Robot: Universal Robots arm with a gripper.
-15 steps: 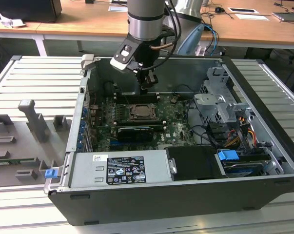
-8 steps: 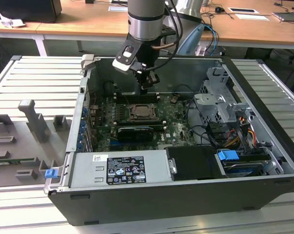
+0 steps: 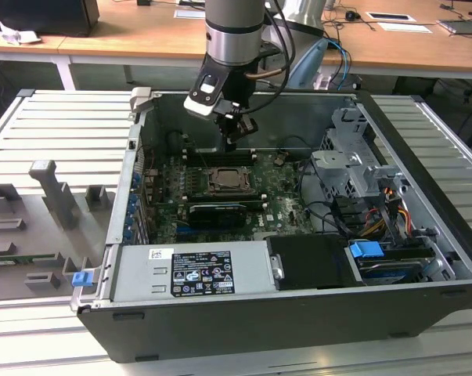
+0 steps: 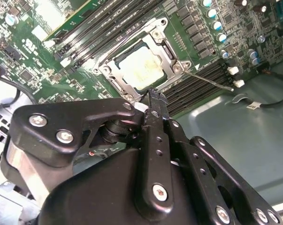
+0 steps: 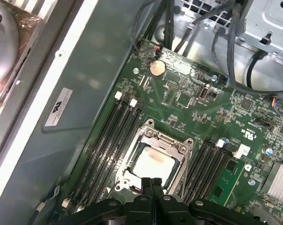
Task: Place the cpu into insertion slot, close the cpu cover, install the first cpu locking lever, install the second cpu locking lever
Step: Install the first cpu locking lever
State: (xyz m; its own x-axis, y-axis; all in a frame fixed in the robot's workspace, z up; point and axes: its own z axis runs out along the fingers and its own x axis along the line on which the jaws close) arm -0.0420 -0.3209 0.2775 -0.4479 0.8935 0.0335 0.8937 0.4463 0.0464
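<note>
Your black two-finger gripper (image 5: 151, 182) hangs just over one edge of the socket, fingertips pressed together with nothing between them. The small square cpu (image 5: 153, 164) with its dull silvery-beige top sits in the socket on the green motherboard (image 5: 190, 117). The thin silvery metal cpu cover (image 5: 168, 142) lies flat, framing it. In the second wrist view, one thin wire locking lever (image 4: 210, 80) juts sideways, seemingly unlatched.

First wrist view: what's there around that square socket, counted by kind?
Small square silvery-beige cpu: 1
Thin silvery metal open-centred cpu cover: 1
Round silvery coin battery: 1
Black gripper: 1
Total: 4
</note>
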